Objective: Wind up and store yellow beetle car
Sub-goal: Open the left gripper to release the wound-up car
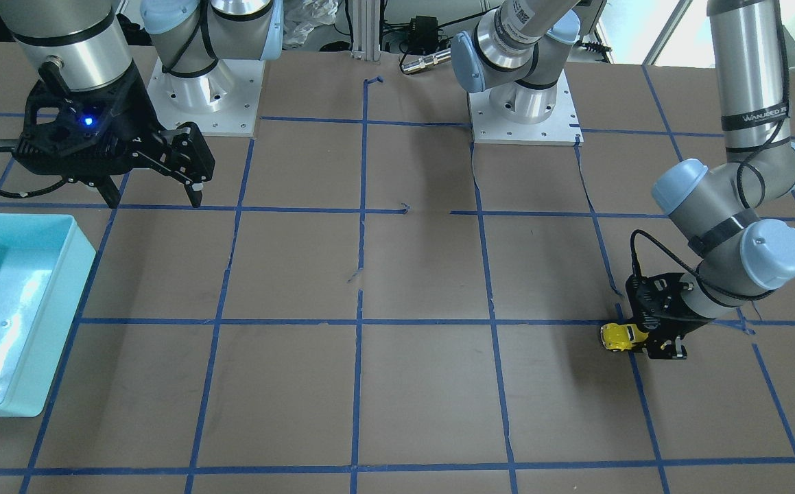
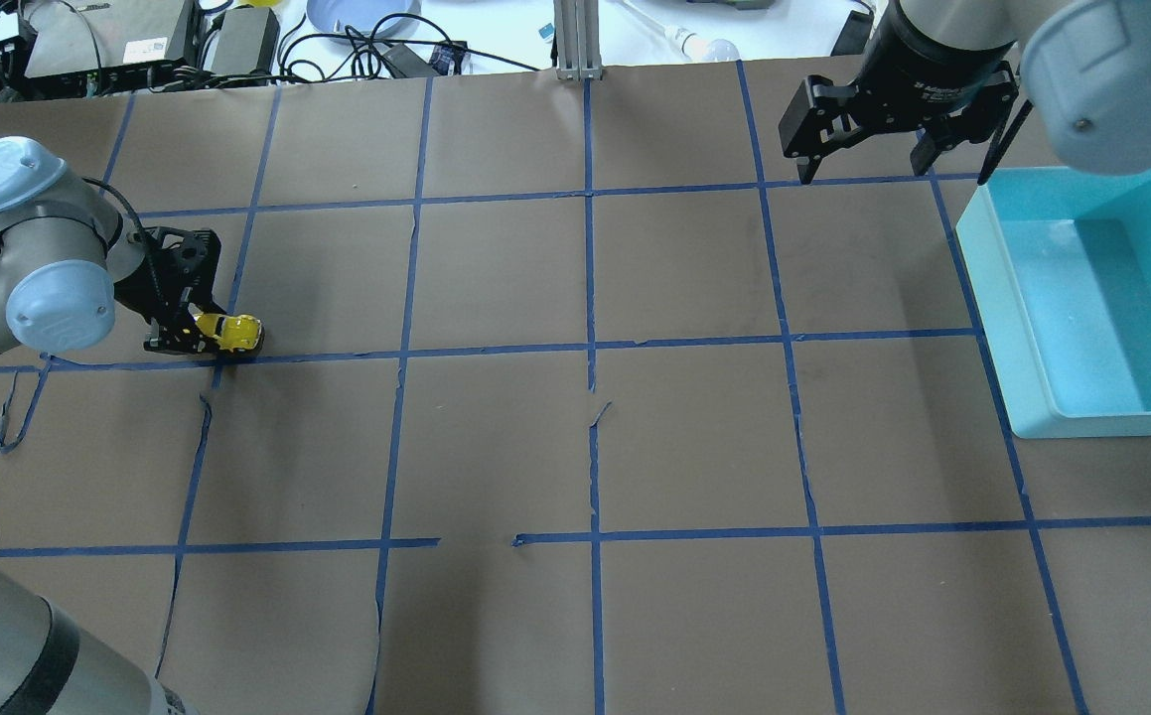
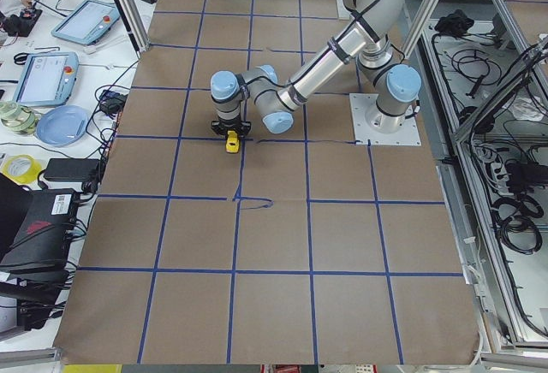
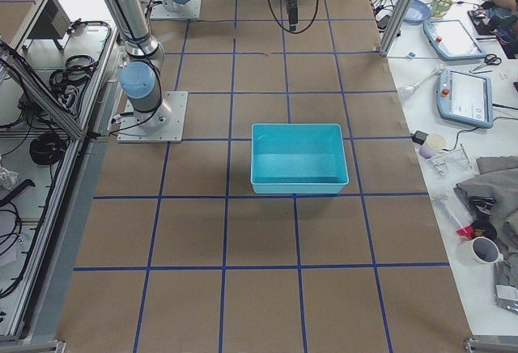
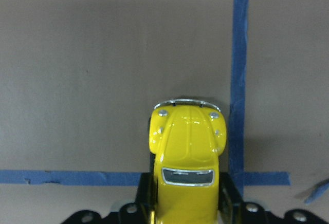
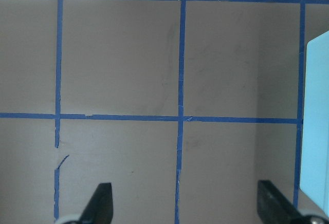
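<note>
The yellow beetle car [image 1: 618, 335] is at table level by a blue tape crossing on my left side; it also shows in the overhead view [image 2: 235, 333] and the exterior left view [image 3: 232, 142]. My left gripper [image 1: 637, 343] is opening around its rear half. In the left wrist view the car [image 5: 187, 147] points away from the camera, with a finger at each side of it. My right gripper [image 1: 153, 199] is open and empty, held above the table near the teal bin [image 1: 61, 309]. The right wrist view shows its two fingertips [image 6: 100, 203] wide apart over bare paper.
The teal bin [image 2: 982, 288] stands at my right side of the table, its edge showing in the right wrist view [image 6: 316, 131]. The table is brown paper with a blue tape grid [image 2: 590, 348]. Both arm bases [image 1: 524, 110] stand at the robot's edge.
</note>
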Tool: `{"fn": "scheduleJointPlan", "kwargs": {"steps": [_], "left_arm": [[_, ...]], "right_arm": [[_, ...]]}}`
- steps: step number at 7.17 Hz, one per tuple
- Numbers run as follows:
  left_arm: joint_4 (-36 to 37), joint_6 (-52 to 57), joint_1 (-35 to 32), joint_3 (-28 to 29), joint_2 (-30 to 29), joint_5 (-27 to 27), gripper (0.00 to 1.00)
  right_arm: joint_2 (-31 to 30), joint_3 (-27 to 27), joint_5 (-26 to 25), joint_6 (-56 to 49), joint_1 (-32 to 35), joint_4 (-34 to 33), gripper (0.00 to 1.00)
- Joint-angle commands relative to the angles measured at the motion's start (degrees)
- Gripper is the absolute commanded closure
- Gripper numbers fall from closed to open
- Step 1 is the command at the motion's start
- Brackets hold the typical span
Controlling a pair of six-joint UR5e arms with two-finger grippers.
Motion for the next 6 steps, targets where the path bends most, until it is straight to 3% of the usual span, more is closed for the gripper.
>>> {"fn": "scheduleJointPlan", "kwargs": {"steps": [1,5,6], "left_arm": [[0.1,0.2,0.4,0.0,0.1,0.0,0.0],[-2.0,-2.1,-0.5,0.5,1.8,0.0,0.0],[-4.3,-6.9,-1.9,0.8,3.5,0.0,0.0]], "right_arm": [[0.0,0.0,0.1,0.0,0.0,0.0,0.0],[0.0,0.0,0.1,0.0,0.0,0.0,0.0],[0.0,0.0,0.0,0.0,0.0,0.0,0.0]]}}
